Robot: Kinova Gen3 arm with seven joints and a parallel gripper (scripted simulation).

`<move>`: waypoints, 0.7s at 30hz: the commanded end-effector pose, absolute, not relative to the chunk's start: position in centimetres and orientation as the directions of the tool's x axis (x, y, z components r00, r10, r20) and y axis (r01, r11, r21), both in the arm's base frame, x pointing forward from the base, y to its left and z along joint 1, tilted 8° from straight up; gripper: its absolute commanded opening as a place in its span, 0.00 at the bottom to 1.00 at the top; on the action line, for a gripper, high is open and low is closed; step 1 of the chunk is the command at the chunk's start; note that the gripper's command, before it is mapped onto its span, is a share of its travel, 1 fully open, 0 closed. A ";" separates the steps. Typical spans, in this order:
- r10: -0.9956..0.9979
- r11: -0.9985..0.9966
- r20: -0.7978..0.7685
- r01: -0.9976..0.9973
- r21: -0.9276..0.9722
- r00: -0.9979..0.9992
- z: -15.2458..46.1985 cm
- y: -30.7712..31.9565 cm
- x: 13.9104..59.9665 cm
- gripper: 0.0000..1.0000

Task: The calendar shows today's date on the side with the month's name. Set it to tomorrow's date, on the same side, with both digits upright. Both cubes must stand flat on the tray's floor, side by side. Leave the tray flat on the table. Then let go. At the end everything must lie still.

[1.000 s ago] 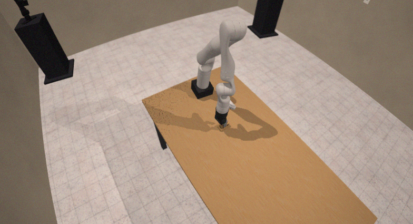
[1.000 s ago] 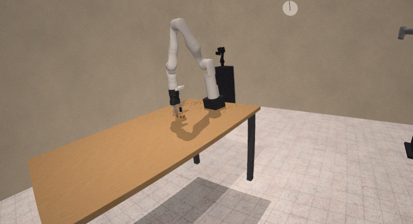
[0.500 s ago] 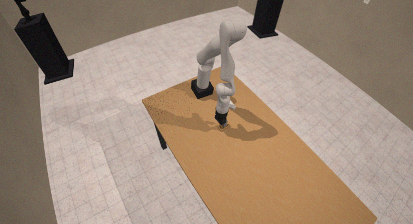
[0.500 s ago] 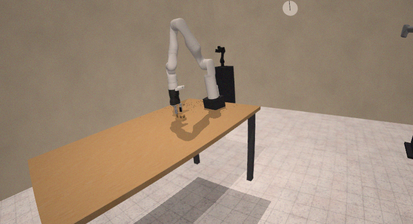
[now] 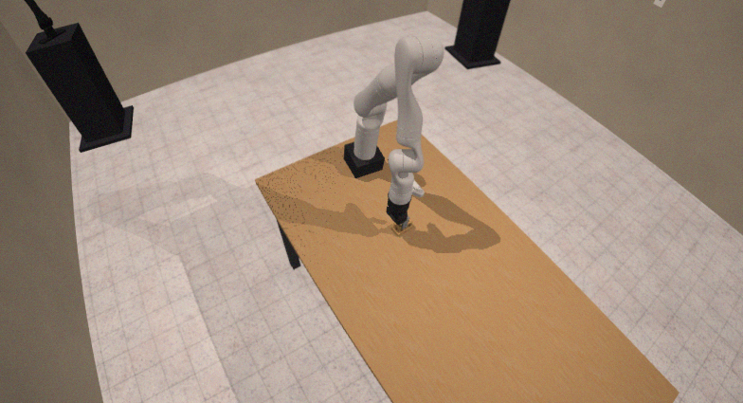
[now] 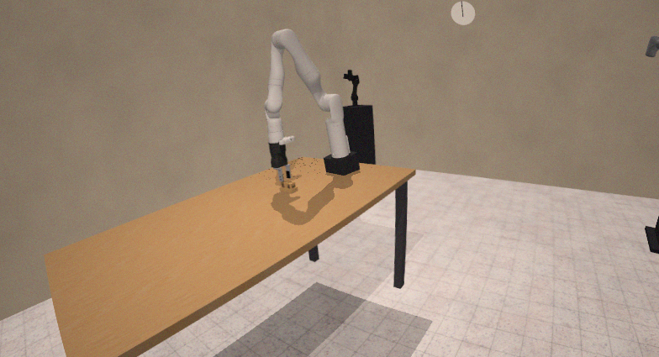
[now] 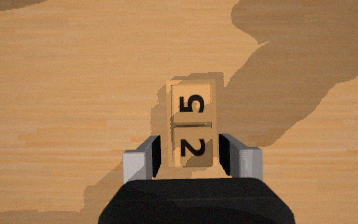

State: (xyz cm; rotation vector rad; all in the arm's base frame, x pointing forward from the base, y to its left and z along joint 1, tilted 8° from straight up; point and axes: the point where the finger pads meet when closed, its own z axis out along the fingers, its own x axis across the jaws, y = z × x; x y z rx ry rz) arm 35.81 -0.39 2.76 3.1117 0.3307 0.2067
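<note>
The tray (image 7: 169,117) (image 6: 289,189) lies on the table beneath the gripper. In the wrist view, a wooden cube with a 5 (image 7: 192,104) sits in its far part and a cube with a 2 (image 7: 194,147) in its near part, a thin dark gap between them. Both digits face up and appear turned sideways. My gripper (image 5: 402,224) (image 6: 284,178) (image 7: 189,148) is open, its fingers on either side of the 2 cube and the tray's long walls, with nothing held. The tray's side faces, including the month's name, cannot be read.
The table (image 5: 442,306) (image 6: 184,238) carries the arm's black base (image 5: 363,160) (image 6: 341,163) behind the tray. Shadows of the arm fall across the tray and the wood around it. No other loose object shows near the gripper.
</note>
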 end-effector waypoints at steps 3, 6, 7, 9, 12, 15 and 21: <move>0.209 -0.978 0.134 0.208 0.021 0.969 2.7 -0.4 35.9 0.90; 0.209 -0.978 0.134 0.209 0.020 0.969 2.7 -0.4 35.9 0.90; 0.209 -0.978 0.134 0.209 0.019 0.969 2.7 -0.4 36.0 0.90; 0.209 -0.978 0.134 0.209 0.019 0.969 2.7 -0.4 36.0 0.90; 0.210 -0.978 0.135 0.209 0.019 0.968 2.8 -0.3 36.2 0.90; 0.210 -0.978 0.134 0.209 0.019 0.969 2.8 -0.3 36.2 0.90; 0.210 -0.978 0.133 0.209 0.018 0.969 2.8 -0.3 36.2 0.90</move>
